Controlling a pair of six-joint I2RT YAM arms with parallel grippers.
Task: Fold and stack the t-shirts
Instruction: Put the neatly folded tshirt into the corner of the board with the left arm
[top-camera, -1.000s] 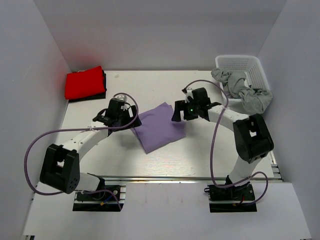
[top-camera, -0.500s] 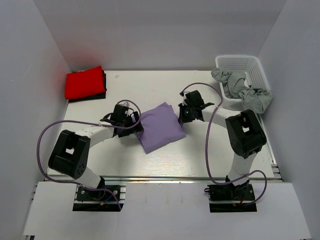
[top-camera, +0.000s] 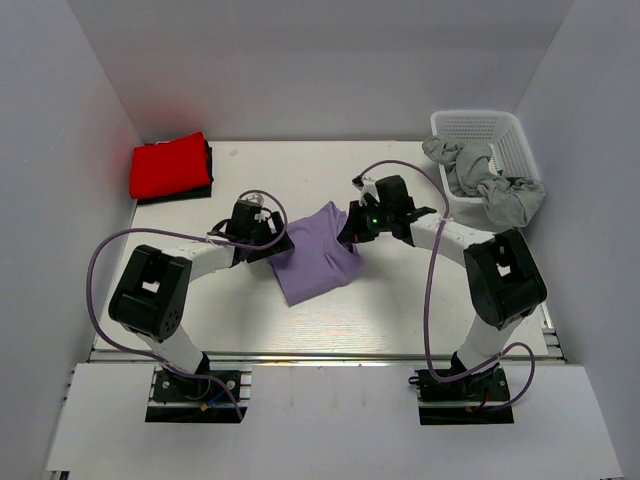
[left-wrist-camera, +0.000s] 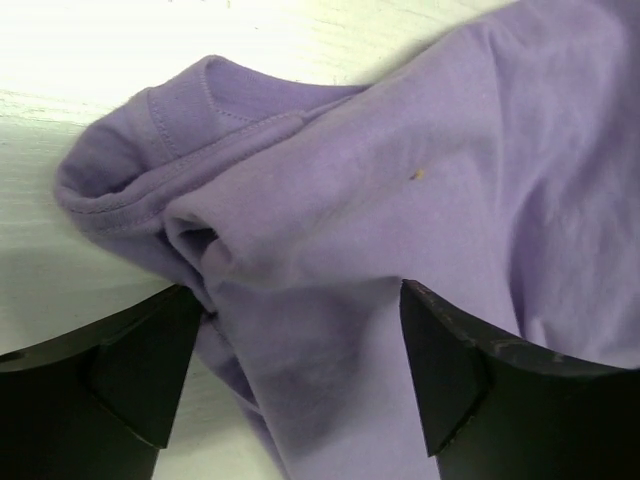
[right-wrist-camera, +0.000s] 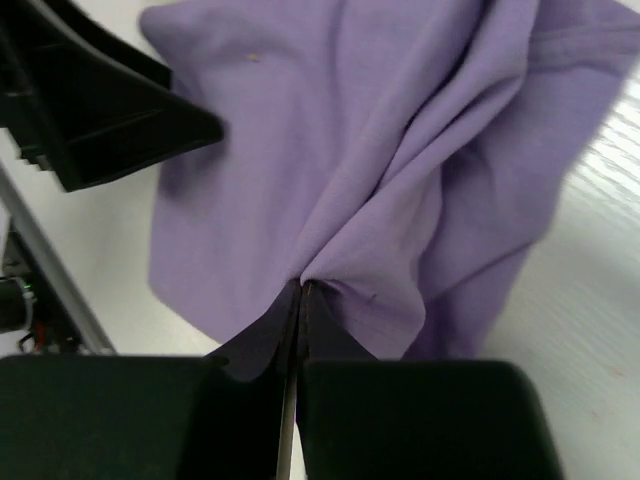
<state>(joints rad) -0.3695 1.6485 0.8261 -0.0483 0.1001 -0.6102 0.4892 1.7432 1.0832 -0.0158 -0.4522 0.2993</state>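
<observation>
Mid-frame in the overhead view, the lavender t-shirt (top-camera: 312, 258) lies folded small but rumpled. The right gripper (right-wrist-camera: 302, 300) has clamped a tuck of cloth at its right-hand edge. The left gripper (left-wrist-camera: 298, 330) straddles the opposite hem with jaws wide, gripping nothing (it probably has to close before any lift). The step in hand looks like straightening the shirt on the table before stacking it on the folded red t-shirt (top-camera: 168, 165) at upper left. The white plank table (top-camera: 400, 310) stands between plain white walls (top-camera: 320, 70), and a lattice basket (top-camera: 500, 130) holding a grey garment (top-camera: 495, 190) sits upper right.
</observation>
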